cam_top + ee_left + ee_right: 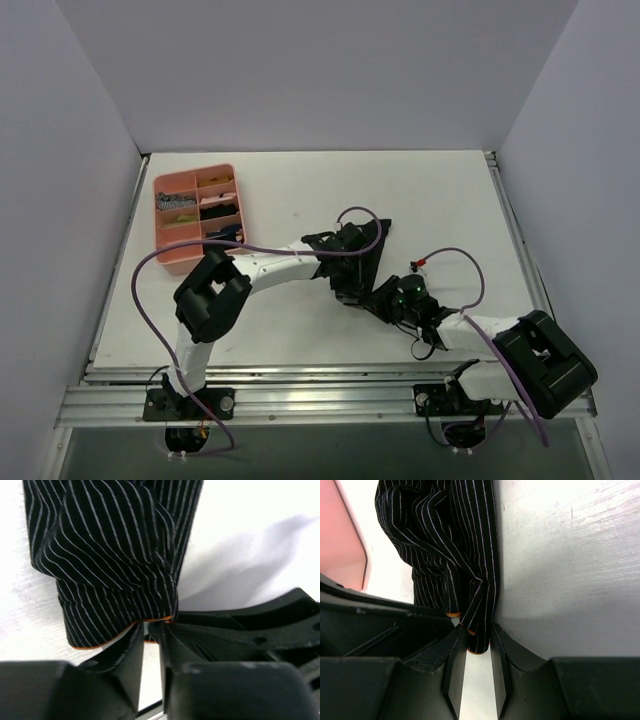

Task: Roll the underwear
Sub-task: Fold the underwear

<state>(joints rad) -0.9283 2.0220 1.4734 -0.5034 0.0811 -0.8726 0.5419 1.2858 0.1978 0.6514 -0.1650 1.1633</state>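
The underwear (373, 243), black with thin white stripes and an orange edge, lies bunched at mid-table between my two grippers. In the left wrist view the underwear (110, 545) hangs ahead of the jaws, and my left gripper (151, 629) is nearly closed with the orange hem pinched at its tips. From above, the left gripper (343, 255) sits at the cloth's left side. My right gripper (477, 641) is slightly open around a folded corner of the underwear (450, 540). From above, the right gripper (388, 296) sits at the cloth's near right end.
A pink divided tray (185, 263) with small items in its compartments stands at the back left, and its wall (340, 545) shows at the left of the right wrist view. The left arm's dark housing (212, 295) lies near the table's front edge. White walls enclose the table.
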